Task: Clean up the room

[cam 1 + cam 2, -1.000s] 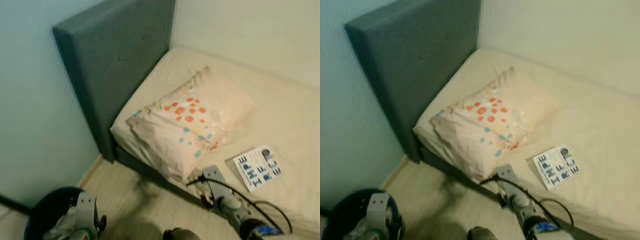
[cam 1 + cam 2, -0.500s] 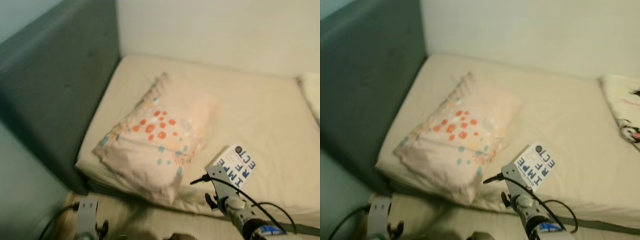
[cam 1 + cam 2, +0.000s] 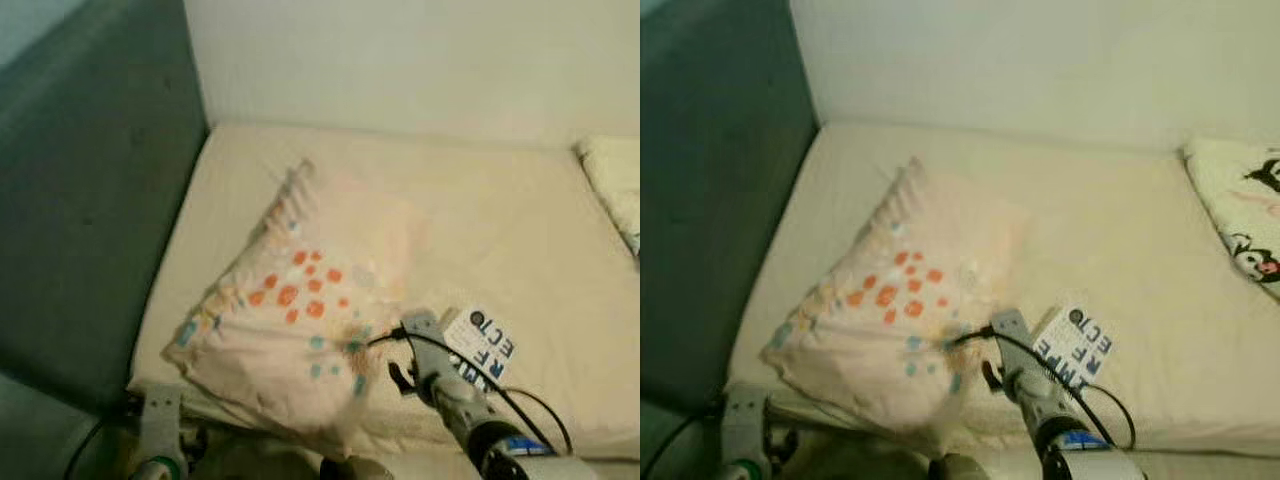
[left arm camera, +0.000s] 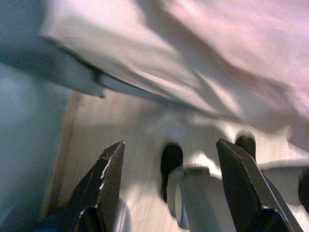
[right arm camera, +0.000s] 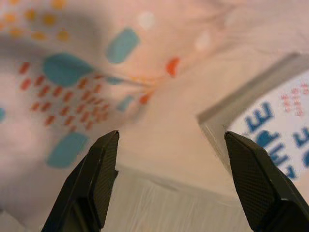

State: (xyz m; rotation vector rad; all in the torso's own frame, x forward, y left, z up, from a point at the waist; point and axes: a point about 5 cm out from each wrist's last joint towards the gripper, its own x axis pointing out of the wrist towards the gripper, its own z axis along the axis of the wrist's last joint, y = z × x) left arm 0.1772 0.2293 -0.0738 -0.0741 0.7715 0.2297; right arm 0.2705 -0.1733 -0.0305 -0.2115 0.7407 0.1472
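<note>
A cream pillow (image 3: 300, 300) with orange and teal spots lies at the head of the bed, one corner hanging over the near edge. Beside it on the sheet rests a white book (image 3: 482, 345) with blue letters. My right arm (image 3: 450, 395) reaches over the bed's near edge between the two. My right gripper (image 5: 171, 137) is open, the pillow (image 5: 72, 72) off one finger and the book (image 5: 277, 121) off the other, bare sheet between. My left gripper (image 4: 170, 144) is open and low over the pale floor (image 4: 120, 145) by the bed's edge, holding nothing.
A grey-green padded headboard (image 3: 90, 210) rises on the left, a cream wall (image 3: 400, 60) behind the bed. A blanket with black cartoon figures lies at the far right. The mattress (image 3: 480, 220) is bare in the middle. The left arm (image 3: 160, 440) is low by the bed's corner.
The camera has swung right and closer to the bed, so the dark bin has left the picture. My right arm now reaches further in, over the bed's edge between pillow and book.
</note>
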